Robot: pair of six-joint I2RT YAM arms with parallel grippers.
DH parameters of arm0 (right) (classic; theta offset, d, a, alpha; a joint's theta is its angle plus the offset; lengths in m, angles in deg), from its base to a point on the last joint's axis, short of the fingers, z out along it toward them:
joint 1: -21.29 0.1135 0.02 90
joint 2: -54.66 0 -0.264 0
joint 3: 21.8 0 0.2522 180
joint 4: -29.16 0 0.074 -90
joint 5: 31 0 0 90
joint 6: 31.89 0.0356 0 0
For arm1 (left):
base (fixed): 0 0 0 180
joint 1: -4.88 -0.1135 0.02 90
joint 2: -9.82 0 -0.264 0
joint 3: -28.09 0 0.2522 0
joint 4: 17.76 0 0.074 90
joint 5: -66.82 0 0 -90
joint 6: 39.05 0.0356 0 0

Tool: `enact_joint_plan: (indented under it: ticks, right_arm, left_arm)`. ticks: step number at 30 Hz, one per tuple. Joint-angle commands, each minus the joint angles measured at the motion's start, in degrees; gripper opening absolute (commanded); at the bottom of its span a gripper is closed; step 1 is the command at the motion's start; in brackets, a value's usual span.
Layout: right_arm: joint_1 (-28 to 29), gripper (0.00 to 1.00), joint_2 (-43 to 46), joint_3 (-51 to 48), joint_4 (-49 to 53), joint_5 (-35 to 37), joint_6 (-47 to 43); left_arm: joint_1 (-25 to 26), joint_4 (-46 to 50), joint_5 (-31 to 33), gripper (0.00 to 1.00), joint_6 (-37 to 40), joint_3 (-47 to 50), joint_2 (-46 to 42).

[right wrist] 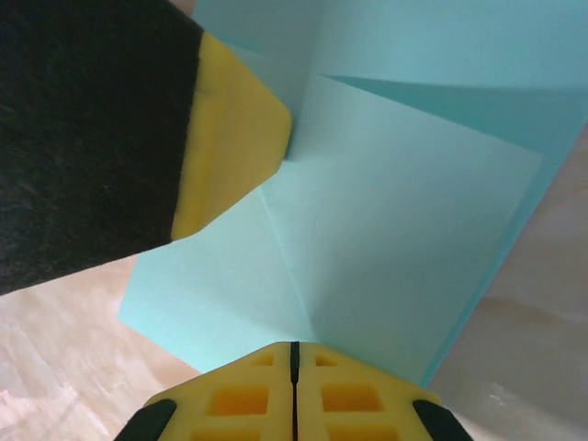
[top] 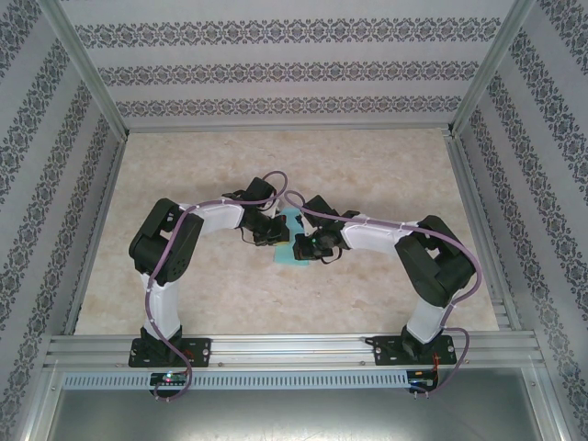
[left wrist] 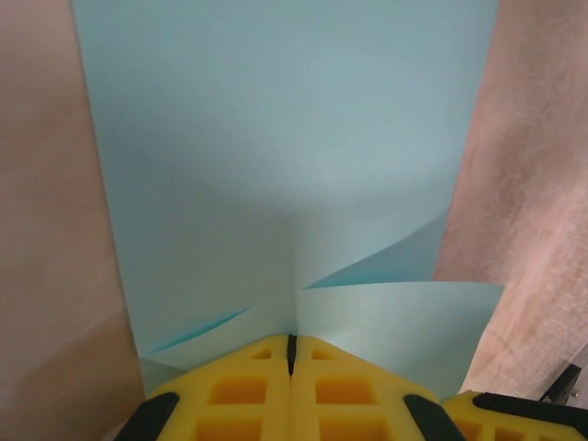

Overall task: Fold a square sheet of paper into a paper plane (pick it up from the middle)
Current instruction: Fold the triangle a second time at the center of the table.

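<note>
The square sheet of paper (top: 290, 256), partly folded (two flaps meeting at a centre crease), lies on the surface (top: 386, 165); left jaws and right jaws, both clenched, pinch it between their tips.

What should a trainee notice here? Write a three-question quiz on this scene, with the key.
1. True or false: the left tool stands wide open.
2. Pick one: the folded paper sheet is A) white, B) turquoise, C) red.
3. Fill in: the right tool is ___ (open or shut).

Key: 1 false; 2 B; 3 shut.
</note>
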Motion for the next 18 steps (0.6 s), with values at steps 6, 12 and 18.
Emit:
enact_joint_plan:
  ticks: [6, 12, 18]
  right_arm:
    - [0.6, 0.08, -2.2, 0.4, 1.49, 1.57, 0.66]
    - [0.55, 0.08, -2.14, 0.06, 2.09, 2.52, 0.28]
    - [0.27, 0.08, -1.31, -1.01, 1.97, 1.3, -1.03]
  left_arm:
    - [0.66, 5.27, 5.62, 0.0, -0.8, 2.44, 3.27]
    - [0.72, 5.84, 6.13, 0.0, -0.76, 2.4, 3.53]
    - [0.66, 7.73, 8.21, 0.0, -0.82, 2.01, 4.01]
